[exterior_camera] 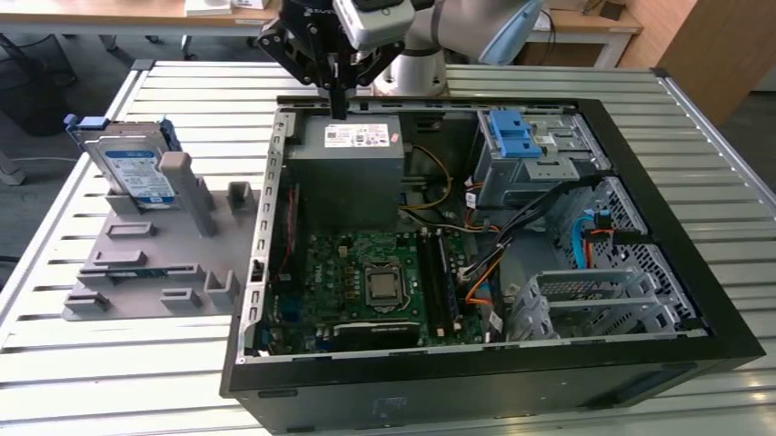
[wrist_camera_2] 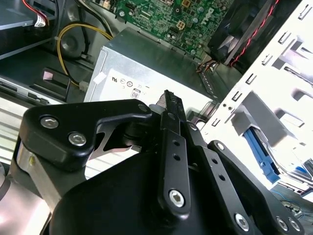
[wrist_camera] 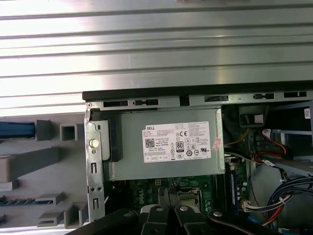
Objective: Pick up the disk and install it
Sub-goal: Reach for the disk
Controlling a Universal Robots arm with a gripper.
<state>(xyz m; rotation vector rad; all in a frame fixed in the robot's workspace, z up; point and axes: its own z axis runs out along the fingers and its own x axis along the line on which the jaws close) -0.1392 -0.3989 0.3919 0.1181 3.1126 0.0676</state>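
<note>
Hand (exterior_camera: 338, 107) closed, empty, over grey box (exterior_camera: 345, 182)

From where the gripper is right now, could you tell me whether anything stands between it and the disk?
Yes. In the exterior view the gripper hangs over the grey power supply, while the disk stands in the grey fixture on the exterior view's left. The computer case's side wall lies between them.

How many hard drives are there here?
1: the disk is propped in the grey holder, outside the open computer case, at the exterior view's left. Others may be hidden inside it.
</note>
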